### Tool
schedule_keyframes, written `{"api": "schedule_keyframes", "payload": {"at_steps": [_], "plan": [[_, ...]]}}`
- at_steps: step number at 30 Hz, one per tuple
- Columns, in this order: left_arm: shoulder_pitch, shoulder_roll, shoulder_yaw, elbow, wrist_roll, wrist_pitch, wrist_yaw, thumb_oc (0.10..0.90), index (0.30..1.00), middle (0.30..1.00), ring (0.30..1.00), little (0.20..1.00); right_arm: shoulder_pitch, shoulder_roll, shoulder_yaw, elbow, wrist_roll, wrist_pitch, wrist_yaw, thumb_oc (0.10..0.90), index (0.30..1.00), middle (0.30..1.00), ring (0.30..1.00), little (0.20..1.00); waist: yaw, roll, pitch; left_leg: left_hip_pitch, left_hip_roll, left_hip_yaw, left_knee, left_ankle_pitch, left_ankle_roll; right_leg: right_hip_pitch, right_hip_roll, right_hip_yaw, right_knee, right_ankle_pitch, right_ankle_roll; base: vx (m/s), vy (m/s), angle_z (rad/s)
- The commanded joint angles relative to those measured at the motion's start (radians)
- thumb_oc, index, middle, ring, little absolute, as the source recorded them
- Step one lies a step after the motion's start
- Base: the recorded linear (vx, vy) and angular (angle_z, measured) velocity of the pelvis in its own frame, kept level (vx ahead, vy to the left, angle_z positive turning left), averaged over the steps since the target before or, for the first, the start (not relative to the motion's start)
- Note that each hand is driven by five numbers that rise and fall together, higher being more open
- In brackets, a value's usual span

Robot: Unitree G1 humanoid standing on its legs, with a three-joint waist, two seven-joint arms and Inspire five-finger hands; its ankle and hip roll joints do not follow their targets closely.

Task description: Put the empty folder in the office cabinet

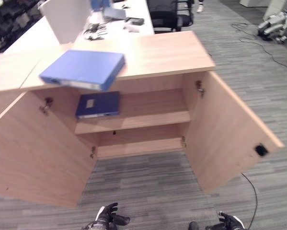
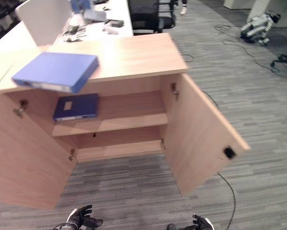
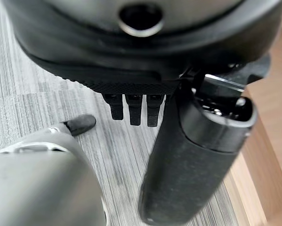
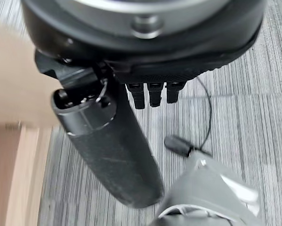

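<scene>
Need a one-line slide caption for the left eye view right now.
Blue folder overhangs the open cabinet; darker folder shelved; both hands low, empty.

No readable text, numbers or signs in any view. Dark blue folder (image 1: 98, 105) on the cabinet shelf (image 1: 143, 119) has a pale label patch on its cover, too small to tell if anything is printed on it. Lighter blue folder (image 1: 83, 69) on the worktop (image 1: 167, 50): pale label on its spine, too blurred to read.
</scene>
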State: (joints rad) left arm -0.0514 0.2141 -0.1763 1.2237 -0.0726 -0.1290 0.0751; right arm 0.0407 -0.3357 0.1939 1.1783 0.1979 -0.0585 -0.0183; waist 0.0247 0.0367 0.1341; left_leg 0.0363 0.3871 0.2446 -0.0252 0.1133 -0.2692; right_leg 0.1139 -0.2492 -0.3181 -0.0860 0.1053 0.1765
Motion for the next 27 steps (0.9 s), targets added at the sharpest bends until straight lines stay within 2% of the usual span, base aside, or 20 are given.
{"api": "schedule_keyframes", "payload": {"at_steps": [1, 2, 5, 6, 7, 9, 10, 11, 12, 14, 15, 16, 17, 18, 20, 23, 25, 26, 27], "plan": [[-0.02, 0.082, -0.006, -0.01, 0.01, -0.009, 0.014, 0.8, 0.9, 0.9, 0.9, 0.9, -0.076, 0.016, 0.011, 0.001, -0.02, -0.008, 0.02, 0.8, 0.9, 0.9, 0.9, 0.9, 0.019, -0.025, 0.002, -0.063, 0.006, 0.0, -0.028, 0.074, 0.033, 0.061, -0.024, 0.095, 0.078, -0.213, 0.023, 0.11, 0.215, 0.59], [-0.019, 0.083, -0.006, -0.01, 0.01, -0.009, 0.014, 0.8, 0.9, 0.9, 0.9, 0.9, -0.076, 0.017, 0.011, 0.001, -0.02, -0.008, 0.02, 0.8, 0.9, 0.9, 0.9, 0.9, 0.02, -0.027, 0.001, -0.063, 0.004, 0.0, -0.028, 0.073, 0.034, 0.06, -0.027, 0.095, 0.08, -0.214, 0.024, 0.1, 0.209, 0.38], [-0.038, 0.107, -0.019, -0.003, 0.036, -0.002, 0.009, 0.8, 0.9, 0.9, 0.9, 0.9, -0.089, 0.037, 0.013, 0.015, -0.045, 0.0, 0.015, 0.8, 0.9, 0.9, 0.9, 0.9, 0.038, -0.066, 0.001, -0.072, -0.062, -0.01, -0.017, 0.011, 0.072, 0.039, -0.088, 0.105, 0.158, -0.172, 0.049, 0.14, 0.27, 0.28], [-0.056, 0.123, -0.026, -0.016, 0.034, -0.003, 0.008, 0.8, 0.9, 0.9, 0.9, 0.9, -0.104, 0.051, 0.007, 0.021, -0.028, 0.003, 0.009, 0.8, 0.9, 0.9, 0.9, 0.9, 0.052, -0.093, 0.018, -0.082, -0.101, -0.003, 0.008, -0.021, 0.105, 0.009, -0.118, 0.125, 0.205, -0.098, 0.067, 0.11, 0.353, 0.19], [-0.063, 0.131, -0.029, -0.022, 0.031, -0.004, 0.01, 0.8, 0.9, 0.9, 0.9, 0.9, -0.113, 0.057, -0.002, 0.021, -0.013, 0.001, 0.004, 0.8, 0.9, 0.9, 0.9, 0.9, 0.059, -0.104, 0.025, -0.087, -0.122, 0.004, 0.018, -0.035, 0.122, -0.012, -0.133, 0.139, 0.227, -0.051, 0.073, 0.09, 0.368, 0.16], [-0.065, 0.138, -0.03, -0.034, 0.028, -0.006, 0.009, 0.8, 0.9, 0.9, 0.9, 0.9, -0.121, 0.062, -0.016, 0.019, 0.007, -0.001, 0.001, 0.8, 0.9, 0.9, 0.9, 0.9, 0.064, -0.108, 0.03, -0.087, -0.154, 0.01, 0.018, -0.057, 0.15, -0.041, -0.147, 0.148, 0.269, 0.014, 0.077, 0.06, 0.242, -0.13], [-0.065, 0.139, -0.03, -0.034, 0.028, -0.005, 0.009, 0.8, 0.9, 0.9, 0.9, 0.9, -0.121, 0.062, -0.016, 0.019, 0.007, -0.001, 0.001, 0.8, 0.9, 0.9, 0.9, 0.9, 0.066, -0.11, 0.029, -0.089, -0.155, 0.012, 0.019, -0.058, 0.151, -0.045, -0.149, 0.151, 0.271, 0.014, 0.078, 0.07, 0.202, -0.17], [-0.065, 0.143, -0.03, -0.037, 0.027, -0.006, 0.007, 0.8, 0.9, 0.9, 0.9, 0.9, -0.118, 0.065, -0.018, 0.019, 0.012, -0.001, 0.0, 0.8, 0.9, 0.9, 0.9, 0.9, 0.066, -0.109, 0.034, -0.08, -0.17, 0.012, 0.015, -0.069, 0.164, -0.061, -0.151, 0.162, 0.303, 0.042, 0.076, 0.11, 0.331, -0.01], [-0.062, 0.152, -0.025, -0.039, 0.023, -0.004, 0.007, 0.8, 0.9, 0.9, 0.9, 0.9, -0.125, 0.066, -0.027, 0.022, 0.026, -0.001, -0.005, 0.8, 0.9, 0.9, 0.9, 0.9, 0.068, -0.101, 0.048, -0.053, -0.194, 0.021, 0.001, -0.086, 0.189, -0.102, -0.161, 0.131, 0.386, 0.098, 0.074, 0.14, 0.431, -0.09], [-0.058, 0.152, -0.028, -0.036, 0.028, -0.002, 0.004, 0.8, 0.9, 0.9, 0.9, 0.9, -0.125, 0.071, -0.031, 0.022, 0.047, -0.01, -0.007, 0.8, 0.9, 0.9, 0.9, 0.9, 0.055, -0.079, 0.05, -0.024, -0.215, 0.019, -0.034, -0.098, 0.208, -0.148, -0.096, 0.147, 0.429, 0.043, 0.068, 0.17, 0.457, 0.08], [-0.053, 0.15, -0.029, -0.042, 0.028, -0.002, 0.002, 0.8, 0.9, 0.9, 0.9, 0.9, -0.12, 0.073, -0.031, 0.018, 0.075, -0.015, -0.005, 0.8, 0.9, 0.9, 0.9, 0.9, 0.026, -0.056, 0.064, 0.014, -0.235, -0.012, -0.049, -0.116, 0.218, -0.213, 0.015, 0.214, 0.444, -0.077, 0.047, 0.25, 0.406, 0.05], [-0.054, 0.15, -0.03, -0.042, 0.028, -0.003, 0.002, 0.8, 0.9, 0.9, 0.9, 0.9, -0.118, 0.073, -0.029, 0.017, 0.084, -0.018, -0.006, 0.8, 0.9, 0.9, 0.9, 0.9, 0.02, -0.051, 0.074, 0.03, -0.243, -0.023, -0.054, -0.123, 0.218, -0.227, 0.054, 0.226, 0.418, -0.117, 0.037, 0.33, 0.255, -0.07], [-0.058, 0.152, -0.035, -0.034, 0.032, -0.004, 0.001, 0.8, 0.9, 0.9, 0.9, 0.9, -0.114, 0.074, -0.024, 0.018, 0.092, -0.02, -0.009, 0.8, 0.9, 0.9, 0.9, 0.9, 0.017, -0.059, 0.083, 0.052, -0.261, -0.035, -0.062, -0.145, 0.218, -0.236, 0.068, 0.219, 0.322, -0.123, 0.024, 0.2, 0.031, 0.05], [-0.058, 0.152, -0.035, -0.034, 0.032, -0.004, 0.001, 0.8, 0.9, 0.9, 0.9, 0.9, -0.114, 0.074, -0.024, 0.018, 0.093, -0.02, -0.009, 0.8, 0.9, 0.9, 0.9, 0.9, 0.015, -0.057, 0.086, 0.056, -0.26, -0.037, -0.062, -0.147, 0.218, -0.229, 0.069, 0.216, 0.318, -0.123, 0.024, 0.24, -0.09, 0.39], [-0.068, 0.151, -0.04, -0.021, 0.038, -0.005, 0.004, 0.8, 0.9, 0.9, 0.9, 0.9, -0.11, 0.074, -0.031, 0.022, 0.096, -0.018, -0.013, 0.8, 0.9, 0.9, 0.9, 0.9, -0.003, -0.062, 0.101, 0.095, -0.261, -0.054, -0.062, -0.182, 0.202, -0.276, 0.029, 0.187, 0.19, -0.067, 0.037, 0.29, -0.18, 0.63], [-0.052, 0.141, -0.038, -0.028, 0.049, -0.013, 0.007, 0.8, 0.9, 0.9, 0.9, 0.9, -0.08, 0.067, -0.077, 0.037, 0.09, -0.008, -0.016, 0.8, 0.9, 0.9, 0.9, 0.9, -0.037, -0.041, 0.111, 0.159, -0.229, -0.08, -0.055, -0.215, 0.168, -0.32, -0.071, 0.205, 0.1, 0.017, 0.073, 0.35, -0.247, 0.71], [-0.036, 0.135, -0.027, -0.011, 0.055, -0.018, 0.004, 0.8, 0.9, 0.9, 0.9, 0.9, -0.053, 0.061, -0.095, 0.067, 0.071, 0.0, -0.012, 0.8, 0.9, 0.9, 0.9, 0.9, -0.048, -0.044, 0.083, 0.193, -0.248, -0.09, -0.061, -0.231, 0.157, -0.298, -0.09, 0.247, 0.076, 0.048, 0.083, 0.5, -0.264, 0.59], [-0.018, 0.127, -0.018, 0.008, 0.062, -0.02, 0.003, 0.8, 0.9, 0.9, 0.9, 0.9, -0.039, 0.047, -0.095, 0.096, 0.038, 0.0, -0.017, 0.8, 0.9, 0.9, 0.9, 0.9, -0.046, -0.03, 0.046, 0.228, -0.222, -0.087, -0.062, -0.238, 0.125, -0.271, -0.079, 0.221, 0.07, 0.052, 0.084, 0.56, -0.329, 0.18], [-0.012, 0.125, -0.018, 0.007, 0.057, -0.021, 0.004, 0.8, 0.9, 0.9, 0.9, 0.9, -0.039, 0.039, -0.097, 0.101, 0.04, -0.002, -0.018, 0.8, 0.9, 0.9, 0.9, 0.9, -0.049, -0.021, 0.04, 0.23, -0.199, -0.092, -0.059, -0.23, 0.114, -0.262, -0.067, 0.216, 0.073, 0.043, 0.08, 0.44, -0.367, 0.0]]}}
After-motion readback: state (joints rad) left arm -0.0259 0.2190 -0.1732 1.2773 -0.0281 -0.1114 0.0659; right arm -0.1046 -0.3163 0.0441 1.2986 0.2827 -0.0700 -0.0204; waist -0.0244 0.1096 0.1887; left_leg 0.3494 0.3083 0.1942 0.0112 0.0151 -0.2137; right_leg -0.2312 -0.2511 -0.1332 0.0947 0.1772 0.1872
